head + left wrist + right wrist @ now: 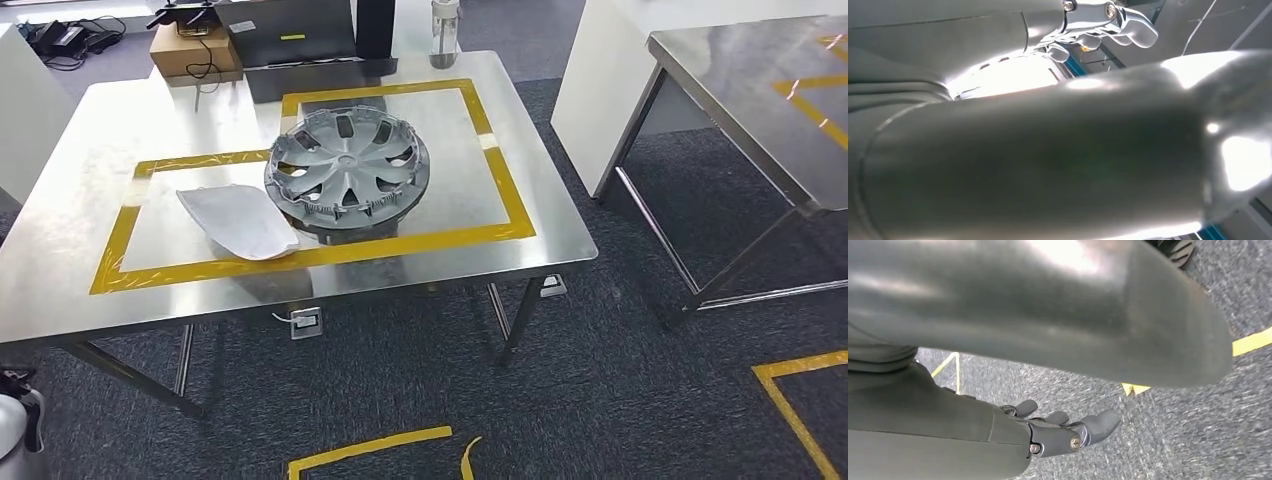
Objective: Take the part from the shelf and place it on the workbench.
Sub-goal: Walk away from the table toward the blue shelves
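Hubcap-like part, grey with curved spokes, lies flat on the steel tabletop in the head view, inside the larger rectangle of yellow tape. Just beside it, nearer the robot's left, a pale grey curved panel lies in the smaller taped area, its edge touching or nearly touching the part. A cardboard box, a dark case and a bottle stand along the far edge. A second steel table stands well apart on the right, over dark carpet with more tape marks.

From the left wrist, the left hand appears beyond a broad grey cover; its pale fingers look loosely extended, and nothing can be seen in them.

From the right wrist, the right hand hangs over the carpet, fingers slightly curled but apart, holding nothing.

Judging from this, the part is already set on the workbench and neither hand has hold of it, so the task looks complete or nearly so.
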Robot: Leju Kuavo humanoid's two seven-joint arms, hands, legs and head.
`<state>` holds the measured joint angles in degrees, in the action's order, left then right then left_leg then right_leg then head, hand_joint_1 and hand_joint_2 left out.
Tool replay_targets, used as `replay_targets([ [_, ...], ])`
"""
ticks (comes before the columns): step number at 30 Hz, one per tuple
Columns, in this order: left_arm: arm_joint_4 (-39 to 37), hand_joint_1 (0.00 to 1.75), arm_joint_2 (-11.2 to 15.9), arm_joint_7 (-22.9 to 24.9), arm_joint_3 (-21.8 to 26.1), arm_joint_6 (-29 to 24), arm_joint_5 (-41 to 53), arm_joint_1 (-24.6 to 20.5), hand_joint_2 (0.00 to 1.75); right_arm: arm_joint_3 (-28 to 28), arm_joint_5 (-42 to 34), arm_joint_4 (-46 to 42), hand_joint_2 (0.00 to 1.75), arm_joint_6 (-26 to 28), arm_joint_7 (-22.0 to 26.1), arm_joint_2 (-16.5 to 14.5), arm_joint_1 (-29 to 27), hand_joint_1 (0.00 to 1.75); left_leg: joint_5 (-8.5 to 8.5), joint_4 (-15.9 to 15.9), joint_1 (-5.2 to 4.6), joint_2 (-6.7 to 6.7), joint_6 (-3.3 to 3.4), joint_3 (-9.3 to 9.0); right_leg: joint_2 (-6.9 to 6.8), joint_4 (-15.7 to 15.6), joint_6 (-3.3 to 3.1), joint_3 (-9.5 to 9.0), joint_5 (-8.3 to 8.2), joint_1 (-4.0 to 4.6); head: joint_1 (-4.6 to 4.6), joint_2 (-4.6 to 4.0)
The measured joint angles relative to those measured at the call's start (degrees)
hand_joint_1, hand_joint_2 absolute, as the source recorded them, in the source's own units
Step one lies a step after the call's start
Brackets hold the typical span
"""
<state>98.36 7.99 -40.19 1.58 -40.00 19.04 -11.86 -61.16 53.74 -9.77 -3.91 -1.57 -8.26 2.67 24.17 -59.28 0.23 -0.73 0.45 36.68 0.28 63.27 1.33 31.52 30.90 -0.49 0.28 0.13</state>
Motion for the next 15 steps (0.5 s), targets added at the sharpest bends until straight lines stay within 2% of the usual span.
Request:
replay_targets([
  [1, 0.2, 0.00, 0.0, 0.0, 0.1, 0.0, 0.0, 0.0, 0.00, 0.0, 0.0, 0.0, 0.00, 0.0, 0.0, 0.0, 0.1, 0.00, -0.25, -0.3, 0.00, -0.04, -0.34, 0.26, 0.07, -2.4, -0.48, -1.53, 0.36, 0.11, 0.02, 0.00],
  [2, 0.3, 0.00, -0.1, 0.0, 0.3, 0.0, 0.0, 0.1, 0.00, 0.0, 0.1, 0.0, 0.00, 0.0, 0.0, 0.0, 0.2, 0.00, -0.56, -0.4, -0.02, -0.06, -0.73, 0.38, 0.14, -3.8, -1.09, -2.23, 0.81, 0.28, 0.02, 0.00],
  [4, 0.5, 0.00, -0.1, -0.1, 0.7, 0.0, 0.0, 0.2, 0.00, 0.0, 0.2, 0.0, 0.00, 0.0, 0.0, 0.0, 0.2, 0.00, -1.18, -0.2, 0.01, -0.05, -1.44, 0.47, 0.10, -4.0, -2.24, -1.71, 0.14, 0.38, 0.05, 0.00],
  [5, 0.6, 0.00, -0.2, -0.1, 0.9, 0.0, -0.1, 0.4, 0.00, 0.0, 0.2, 0.0, 0.00, -0.1, 0.0, 0.0, 0.3, 0.00, -0.89, -0.3, 0.06, 0.05, -1.80, 0.80, -0.02, -4.1, -2.71, -1.32, -0.42, 0.31, 0.02, 0.00],
  [6, 0.7, 0.00, -0.2, 0.0, 1.1, 0.0, -0.1, 0.5, 0.00, 0.0, 0.3, 0.0, 0.00, -0.1, 0.0, 0.0, 0.3, 0.00, 0.37, -1.2, 0.12, 0.17, -2.11, 1.36, -0.16, -4.2, -3.11, -0.82, -1.08, 0.19, -0.02, 0.00],
  [7, 0.8, 0.00, -0.2, 0.0, 1.3, 0.0, -0.1, 0.7, 0.00, 0.0, 0.3, 0.0, 0.00, -0.1, 0.1, 0.0, 0.3, 0.00, 2.57, -3.0, 0.19, 0.28, -2.40, 2.19, -0.28, -4.3, -3.40, -0.17, -1.79, 0.05, -0.08, 0.00],
  [9, 0.9, 0.00, -0.2, 0.0, 1.5, 0.0, -0.1, 1.0, 0.00, 0.0, 0.3, 0.0, 0.00, -0.1, 0.1, 0.0, 0.3, 0.00, 8.12, -9.5, 0.32, 0.39, -2.88, 3.92, -0.40, -4.3, -3.60, 1.27, -3.03, 0.01, -0.19, 0.00],
  [10, 0.9, 0.00, -0.2, 0.0, 1.6, 0.0, -0.1, 1.2, 0.00, 0.0, 0.3, 0.0, 0.00, -0.1, 0.1, 0.0, 0.3, 0.00, 9.79, -12.8, 0.37, 0.39, -3.05, 4.43, -0.43, -4.3, -3.58, 2.09, -3.65, 0.02, -0.22, 0.00],
  [11, 0.9, 0.00, -0.2, 0.0, 1.6, 0.0, -0.1, 1.4, 0.00, 0.0, 0.3, 0.0, 0.00, -0.1, 0.1, 0.0, 0.3, 0.00, 10.17, -14.9, 0.40, 0.40, -3.13, 4.26, -0.45, -4.3, -3.50, 2.88, -4.29, 0.02, -0.22, 0.00],
  [12, 0.9, 0.00, -0.2, 0.0, 1.6, 0.0, -0.1, 1.6, 0.00, 0.0, 0.3, 0.0, 0.00, -0.1, 0.1, 0.0, 0.3, 0.00, 9.38, -15.2, 0.42, 0.41, -3.12, 3.19, -0.45, -4.2, -3.39, 3.69, -4.93, 0.02, -0.22, 0.00],
  [13, 0.9, 0.00, -0.3, 0.0, 1.6, 0.0, -0.1, 1.7, 0.00, 0.0, 0.3, 0.0, 0.00, -0.1, 0.2, 0.0, 0.3, 0.00, 7.93, -13.5, 0.45, 0.41, -3.05, 1.11, -0.44, -4.1, -3.22, 4.44, -5.55, 0.00, -0.23, 0.00],
  [14, 1.0, 0.00, -0.3, 0.0, 1.6, 0.0, 0.0, 1.8, 0.00, 0.0, 0.3, 0.0, 0.00, -0.1, 0.3, 0.0, 0.3, 0.00, 6.80, -9.9, 0.48, 0.45, -2.92, -1.89, -0.41, -4.0, -3.00, 5.03, -6.12, -0.02, -0.22, 0.00],
  [15, 1.1, 0.00, -0.3, 0.0, 1.6, 0.0, 0.1, 1.7, 0.00, 0.0, 0.3, 0.0, 0.00, -0.1, 0.4, 0.0, 0.3, 0.00, 6.64, -5.6, 0.46, 0.56, -2.74, -5.16, -0.36, -4.0, -2.71, 5.55, -6.63, 0.02, -0.22, 0.00],
])
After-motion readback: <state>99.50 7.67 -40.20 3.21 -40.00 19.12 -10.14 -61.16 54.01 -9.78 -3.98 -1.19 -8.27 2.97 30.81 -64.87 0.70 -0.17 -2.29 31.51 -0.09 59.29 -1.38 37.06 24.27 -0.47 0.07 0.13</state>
